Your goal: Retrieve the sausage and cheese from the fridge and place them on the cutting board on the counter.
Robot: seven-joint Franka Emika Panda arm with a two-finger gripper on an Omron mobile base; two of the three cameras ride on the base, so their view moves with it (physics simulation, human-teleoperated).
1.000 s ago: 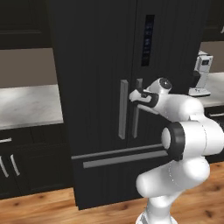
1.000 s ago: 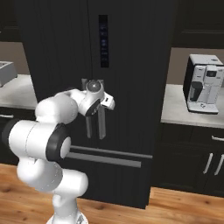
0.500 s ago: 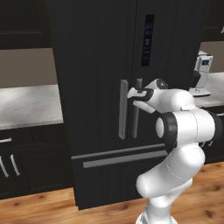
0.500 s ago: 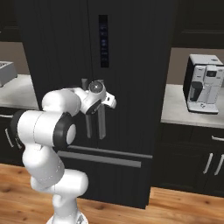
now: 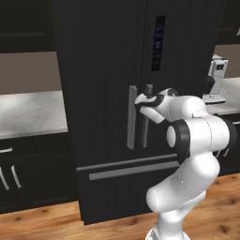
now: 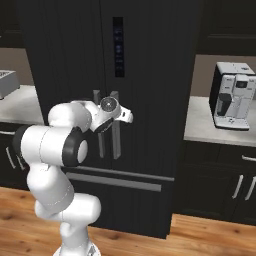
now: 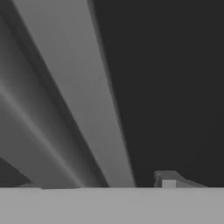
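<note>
The fridge (image 5: 112,93) stands shut, so its shelves and whatever lies on them are hidden; its top is cut off by the upper edge of both base views. The tool (image 5: 143,102) sits at the right-hand bar handle (image 5: 146,123), just at 3 o'clock of the left-hand handle (image 5: 131,117), but the white hand covers its fingers in the left base view and they are too small and dark against the door to separate in the right base view (image 6: 116,116). In the hand view one finger tip (image 7: 168,179) pokes up at 5 o'clock beside a grey bar that slants across the picture; I cannot tell whether the tool is spread, pressed together or pinching the handle. Below the handles a long grey drawer handle (image 5: 133,169) crosses the lower drawer front. A narrow dark control panel (image 6: 118,46) at 12 o'clock of the handles carries small bluish marks, too blurred to read. The worktop (image 5: 30,112) runs off at 9 o'clock of the fridge over dark cabinets with silver pulls; at 3 o'clock a white coffee machine (image 6: 234,96) stands on another stretch of marble, with no legible branding. A grey appliance (image 6: 7,82) is cropped at the left edge of the right base view. Wooden floor (image 6: 200,240) shows beneath.
</note>
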